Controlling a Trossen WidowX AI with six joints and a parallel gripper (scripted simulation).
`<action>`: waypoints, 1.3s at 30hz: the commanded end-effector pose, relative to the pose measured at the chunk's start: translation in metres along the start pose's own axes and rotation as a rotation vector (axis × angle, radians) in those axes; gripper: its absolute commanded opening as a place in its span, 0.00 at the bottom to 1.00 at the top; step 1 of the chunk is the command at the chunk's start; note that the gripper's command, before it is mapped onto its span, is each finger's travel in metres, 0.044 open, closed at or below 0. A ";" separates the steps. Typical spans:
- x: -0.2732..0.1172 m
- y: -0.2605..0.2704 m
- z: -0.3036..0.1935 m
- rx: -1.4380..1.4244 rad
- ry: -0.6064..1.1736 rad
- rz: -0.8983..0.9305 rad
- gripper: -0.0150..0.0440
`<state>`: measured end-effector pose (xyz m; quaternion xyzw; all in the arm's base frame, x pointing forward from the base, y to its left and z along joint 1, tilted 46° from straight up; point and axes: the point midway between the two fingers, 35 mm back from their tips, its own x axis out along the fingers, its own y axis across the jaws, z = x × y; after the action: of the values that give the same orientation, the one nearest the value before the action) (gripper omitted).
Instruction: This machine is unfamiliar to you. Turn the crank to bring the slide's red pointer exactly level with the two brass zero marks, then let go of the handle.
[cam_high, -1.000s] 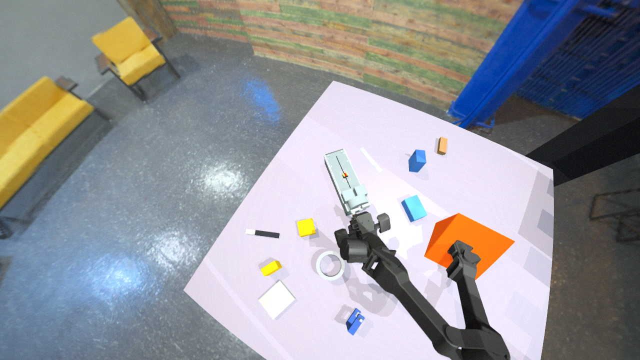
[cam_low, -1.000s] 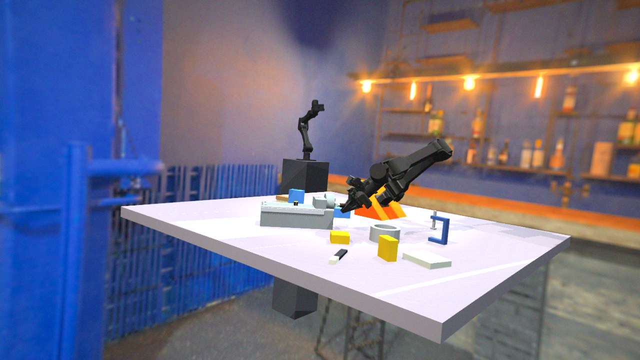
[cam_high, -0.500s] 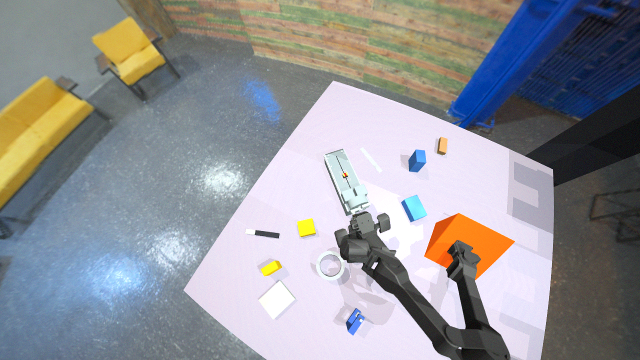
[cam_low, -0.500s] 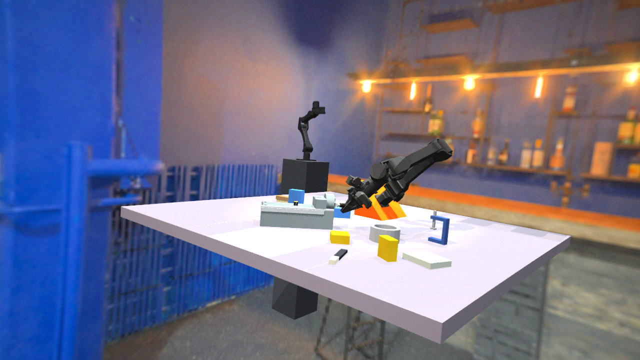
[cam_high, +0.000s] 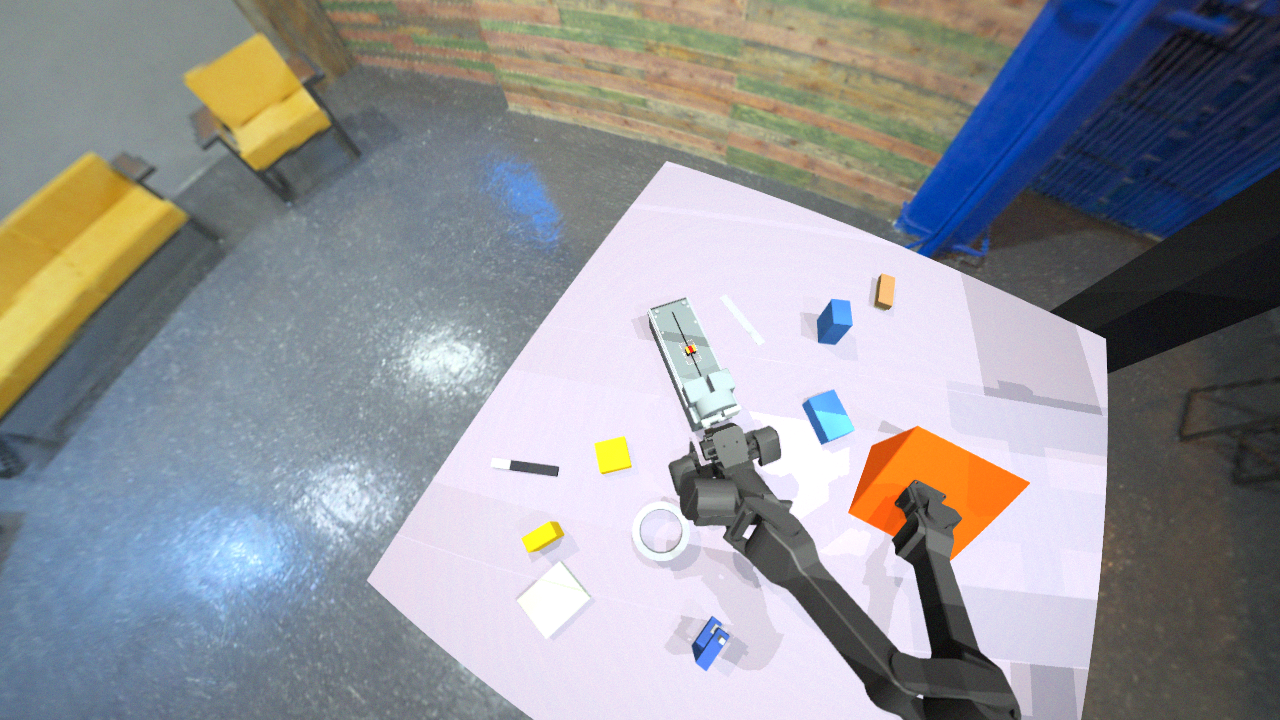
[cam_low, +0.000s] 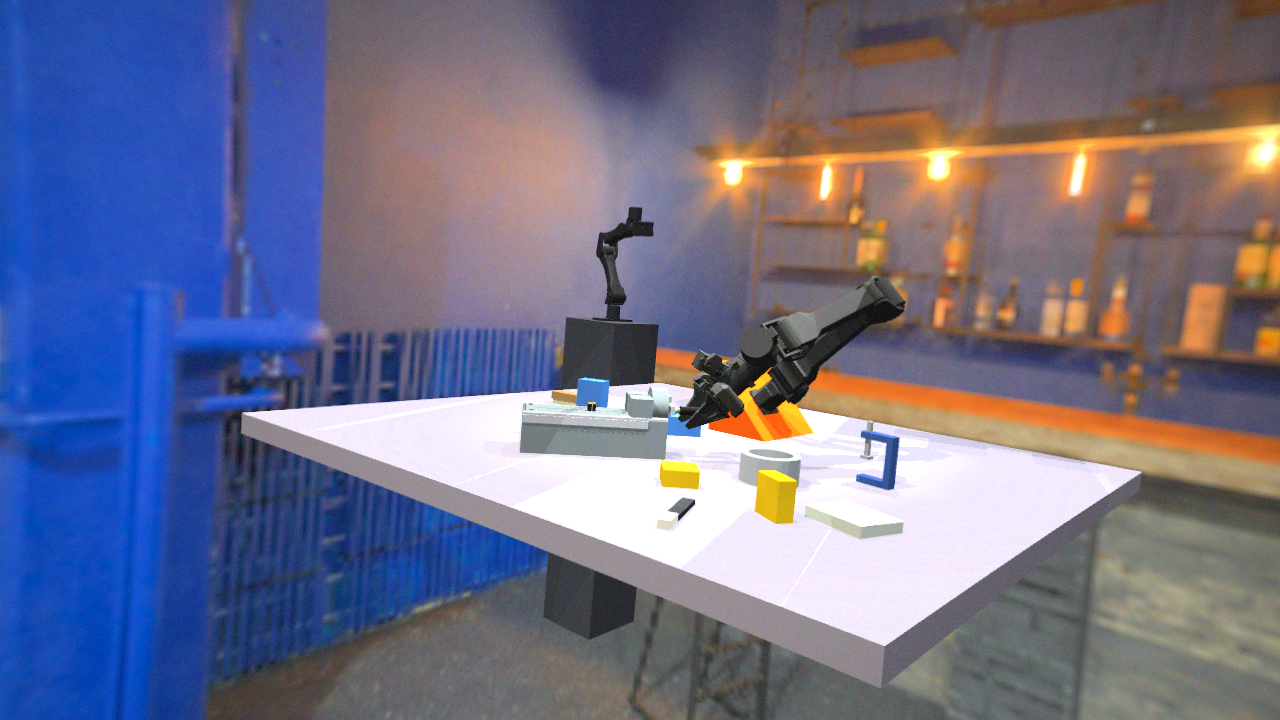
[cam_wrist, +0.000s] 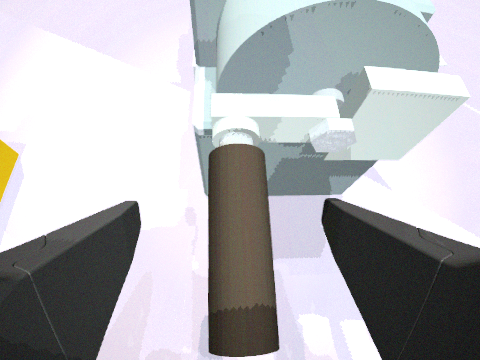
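Handle is between the fingers of your gripper, which stand wide and touch it on neither side. It sits at the near end of the machine. I judge this is the letting go: back straight along the handle, without sideways push, so the crank does not turn. The pointer is too small to confirm level. The ring lies near the arm; retreat above it.

Brown handle on pale crank arm; red pointer mid-slide.
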<state>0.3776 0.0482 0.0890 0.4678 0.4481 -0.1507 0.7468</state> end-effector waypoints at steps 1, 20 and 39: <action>0.000 0.000 0.000 0.000 0.000 -0.001 0.97; -0.041 0.001 -0.026 0.000 0.003 -0.003 1.00; -0.121 0.001 0.064 -0.010 0.007 -0.003 1.00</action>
<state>0.3454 -0.0246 0.1952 0.4652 0.4490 -0.1538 0.7472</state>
